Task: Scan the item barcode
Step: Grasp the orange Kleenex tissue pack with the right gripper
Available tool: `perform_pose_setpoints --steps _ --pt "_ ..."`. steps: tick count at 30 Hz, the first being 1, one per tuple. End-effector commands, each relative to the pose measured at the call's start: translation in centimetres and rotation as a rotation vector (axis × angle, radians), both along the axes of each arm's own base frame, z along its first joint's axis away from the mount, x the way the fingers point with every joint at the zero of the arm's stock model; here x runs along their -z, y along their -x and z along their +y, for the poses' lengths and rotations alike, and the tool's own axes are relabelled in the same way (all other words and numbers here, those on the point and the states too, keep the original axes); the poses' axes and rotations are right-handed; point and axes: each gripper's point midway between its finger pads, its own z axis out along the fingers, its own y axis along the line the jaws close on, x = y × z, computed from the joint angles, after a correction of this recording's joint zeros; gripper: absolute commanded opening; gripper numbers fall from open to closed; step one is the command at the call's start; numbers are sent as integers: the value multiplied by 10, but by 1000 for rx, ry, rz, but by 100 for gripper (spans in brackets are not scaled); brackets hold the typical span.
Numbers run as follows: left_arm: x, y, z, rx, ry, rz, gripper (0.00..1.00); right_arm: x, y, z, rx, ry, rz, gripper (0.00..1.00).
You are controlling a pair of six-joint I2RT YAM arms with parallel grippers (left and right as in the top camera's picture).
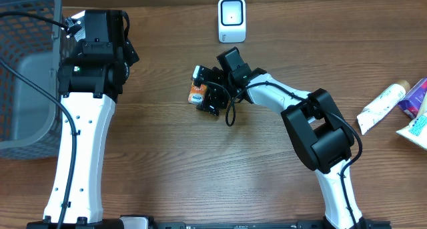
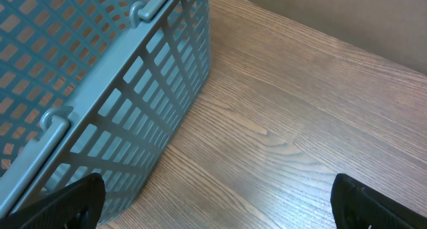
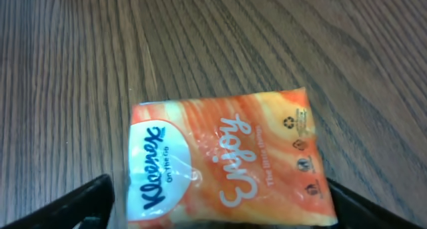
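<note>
An orange Kleenex tissue packet [image 1: 197, 94] [image 3: 223, 162] lies flat on the wooden table, printed side up; no barcode shows on this face. My right gripper [image 1: 207, 92] [image 3: 223, 214] is low over it, open, with one black finger on each side of the packet's short ends. The right finger [image 3: 373, 209] is at the packet's edge, and the left finger [image 3: 83, 202] stands slightly clear of it. A white scanner [image 1: 231, 19] stands at the back of the table, beyond the packet. My left gripper [image 1: 100, 22] [image 2: 217, 205] hangs wide open and empty at the far left.
A grey mesh basket [image 1: 27, 75] [image 2: 100, 89] fills the far left, right beside my left gripper. At the right edge lie a white tube [image 1: 381, 107], a purple pack [image 1: 415, 99] and a blue-and-white packet [image 1: 417, 129].
</note>
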Motion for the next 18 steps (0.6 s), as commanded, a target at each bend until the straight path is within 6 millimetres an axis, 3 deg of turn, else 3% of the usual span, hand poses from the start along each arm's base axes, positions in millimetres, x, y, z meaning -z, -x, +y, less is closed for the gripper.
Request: perform_pose_setpoints --steps 1,4,18 --pt "0 -1 3 -24 -1 -9 100 19 7 -1 1 11 53 83" --pt "0 0 3 -24 -1 -9 100 19 7 -1 1 11 53 73" --pt "0 0 3 -24 -1 -9 100 13 3 -7 71 49 115 73"
